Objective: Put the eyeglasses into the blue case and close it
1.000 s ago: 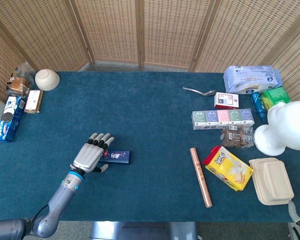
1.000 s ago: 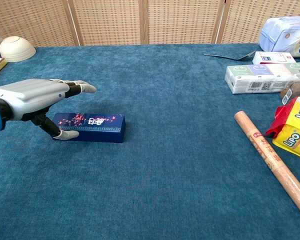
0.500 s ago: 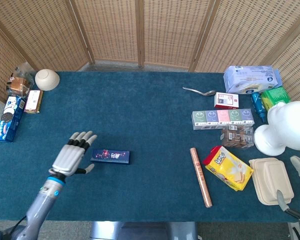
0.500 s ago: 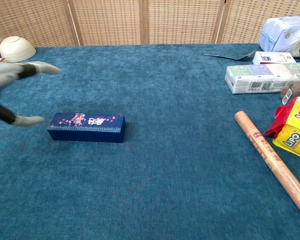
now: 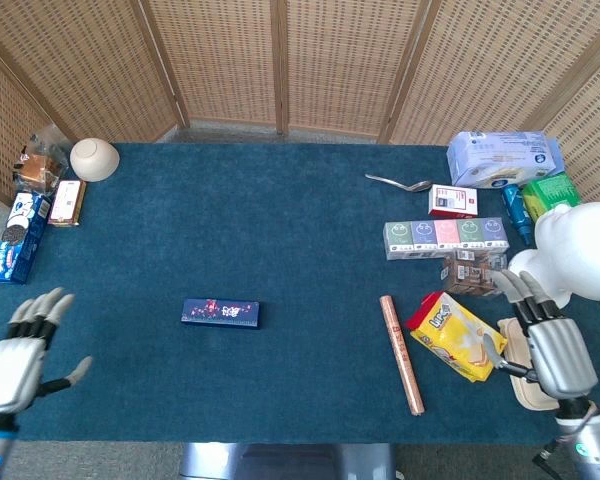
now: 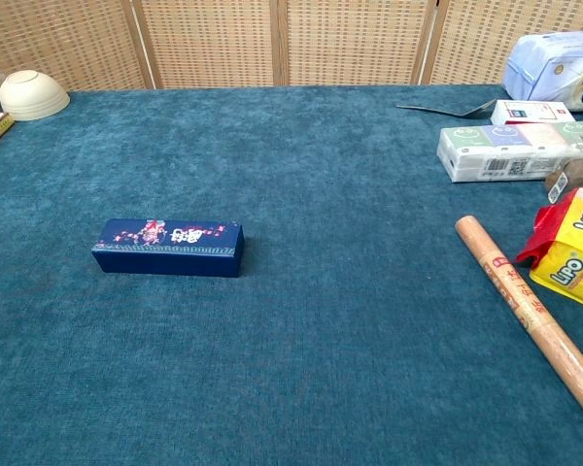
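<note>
The blue case [image 5: 220,313] [image 6: 167,247] lies closed on the teal table, left of centre, with a floral print on its lid. No eyeglasses show in either view. My left hand [image 5: 20,348] is at the table's front left corner, far to the left of the case, fingers spread and holding nothing. My right hand [image 5: 545,343] hovers over the front right, above the beige clamshell box [image 5: 516,365], fingers apart and empty. Neither hand appears in the chest view.
A yellow snack bag [image 5: 456,335] [image 6: 575,250] and a brown roll [image 5: 401,353] [image 6: 530,315] lie right of centre. Tissue packs [image 5: 445,238], a spoon [image 5: 398,183] and boxes crowd the back right. A bowl [image 5: 94,158] and cookie packs [image 5: 18,237] line the left edge.
My left hand has drawn back from the case to the front left corner, leaving the chest view. My right hand has come up into view at the front right.
</note>
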You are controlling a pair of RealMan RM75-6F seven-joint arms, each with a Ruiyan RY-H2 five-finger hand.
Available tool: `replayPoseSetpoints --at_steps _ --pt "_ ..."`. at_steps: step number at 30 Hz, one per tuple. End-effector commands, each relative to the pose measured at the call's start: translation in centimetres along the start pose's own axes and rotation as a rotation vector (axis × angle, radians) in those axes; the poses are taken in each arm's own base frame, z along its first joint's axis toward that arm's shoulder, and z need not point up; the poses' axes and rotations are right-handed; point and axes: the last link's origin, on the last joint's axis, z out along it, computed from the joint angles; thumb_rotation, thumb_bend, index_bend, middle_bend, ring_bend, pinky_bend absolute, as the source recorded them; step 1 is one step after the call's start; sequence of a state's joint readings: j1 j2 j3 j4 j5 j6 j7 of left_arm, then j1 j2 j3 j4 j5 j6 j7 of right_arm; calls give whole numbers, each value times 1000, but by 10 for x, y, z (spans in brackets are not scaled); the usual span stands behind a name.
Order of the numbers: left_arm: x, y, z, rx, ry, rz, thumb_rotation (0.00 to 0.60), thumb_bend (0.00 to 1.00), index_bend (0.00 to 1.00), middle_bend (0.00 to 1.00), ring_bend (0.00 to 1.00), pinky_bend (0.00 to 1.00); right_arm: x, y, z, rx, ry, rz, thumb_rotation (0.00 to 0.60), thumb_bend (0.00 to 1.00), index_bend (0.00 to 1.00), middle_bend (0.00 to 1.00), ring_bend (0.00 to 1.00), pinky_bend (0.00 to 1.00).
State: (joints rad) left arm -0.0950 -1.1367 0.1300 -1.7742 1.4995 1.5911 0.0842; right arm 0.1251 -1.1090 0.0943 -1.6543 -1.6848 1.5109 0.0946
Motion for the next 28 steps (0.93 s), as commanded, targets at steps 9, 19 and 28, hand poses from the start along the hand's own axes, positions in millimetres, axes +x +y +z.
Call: replayPoseSetpoints --at_steps 9,19,28 --pt "17 -49 -59 142 98 -8 461 249 0 0 0 0 -29 -19 29 50 -44 -113 338 460 0 82 15 223" --pt "24 -55 -67 173 149 46 452 249 0 0 0 0 -35 -25 31 49 -43 -147 453 456 0 94 15 218" --pt "25 -50 -58 156 150 48 459 250 0 0 0 0 -36 -23 33 37 -47 -137 456 456 0 94 15 218"
